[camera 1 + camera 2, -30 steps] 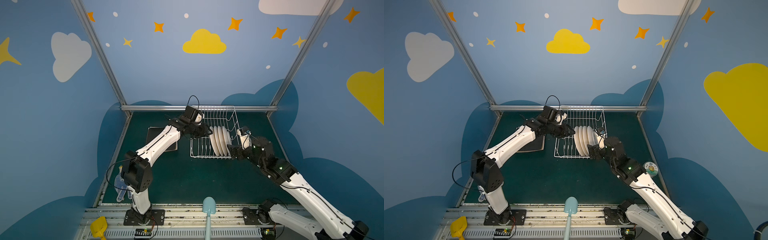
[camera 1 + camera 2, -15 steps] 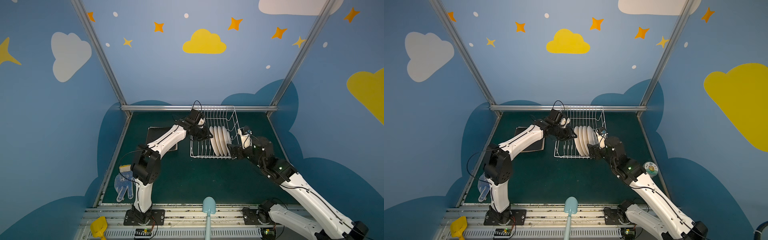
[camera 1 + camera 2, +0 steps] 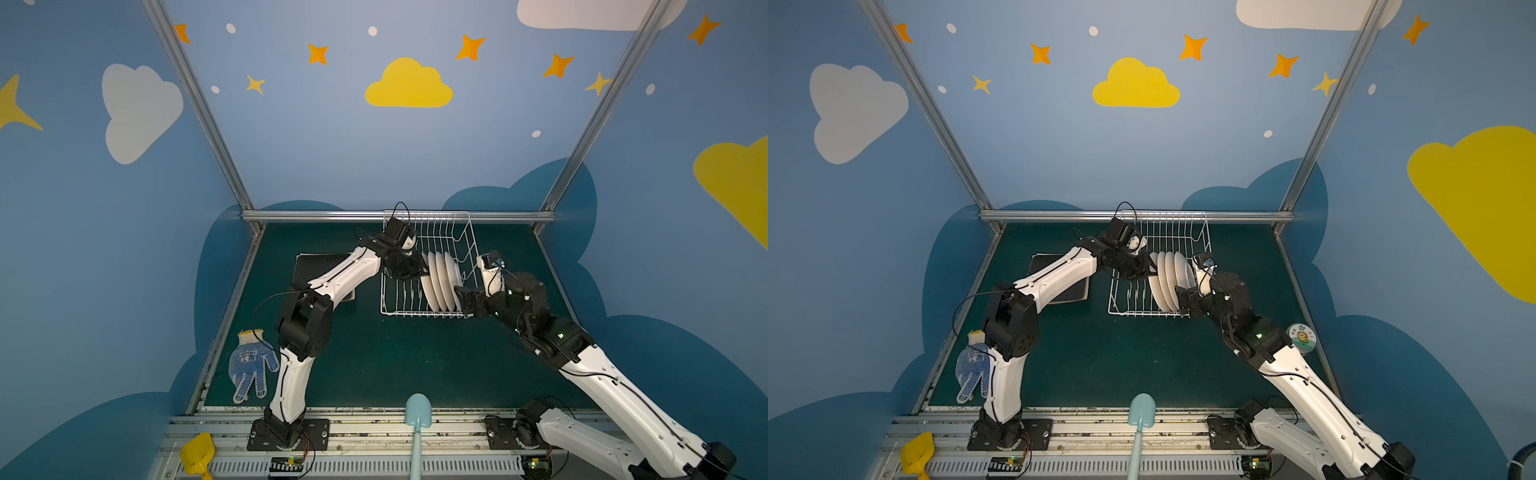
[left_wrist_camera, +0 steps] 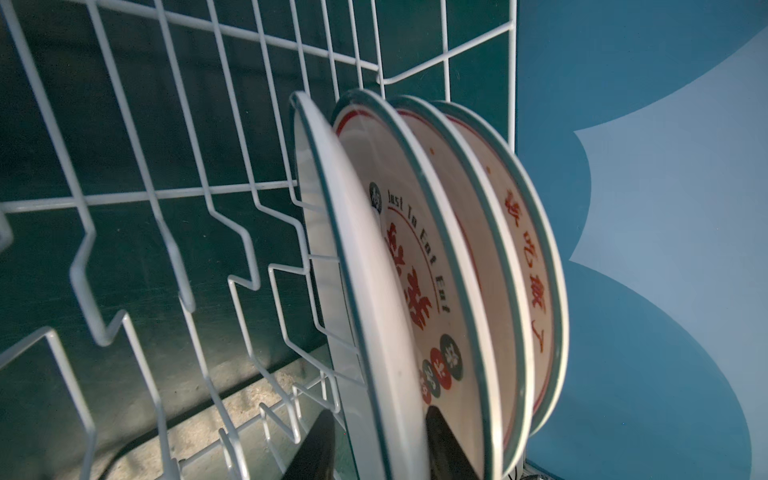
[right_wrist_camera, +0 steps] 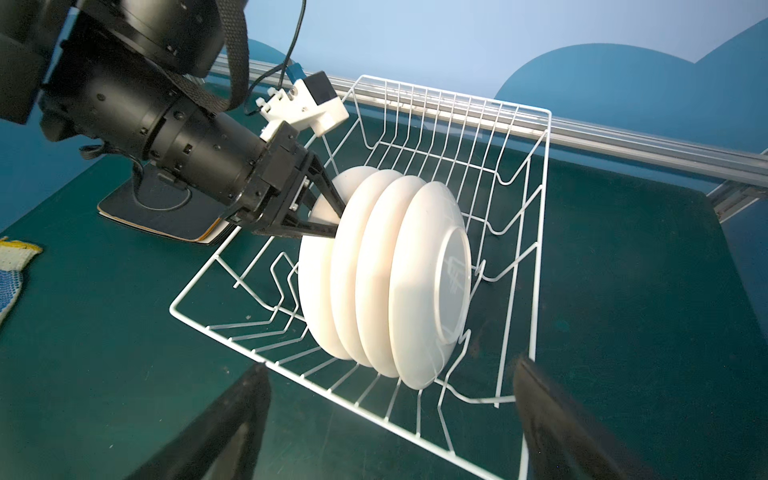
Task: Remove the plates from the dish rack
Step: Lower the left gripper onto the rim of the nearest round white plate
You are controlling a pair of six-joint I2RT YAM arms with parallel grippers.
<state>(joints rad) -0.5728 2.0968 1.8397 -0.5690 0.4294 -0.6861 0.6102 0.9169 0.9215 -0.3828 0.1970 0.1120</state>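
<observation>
My left gripper (image 5: 340,222), still part open, straddles the end plate (image 5: 316,282) at its rim, upright in the dish rack (image 5: 538,241); right gripper (image 5: 392,415) hangs wide open. I'd close, then lift straight up, clear of tines (image 4: 81,253) and neighbouring plates (image 5: 415,270).

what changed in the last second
The left gripper pushed further right into the rack, and its arm's elbow swung forward, uncovering the glove. Its fingers now straddle the end plate and are still part open around its rim. The right gripper, open beside the rack, and all four plates stayed put.
</observation>
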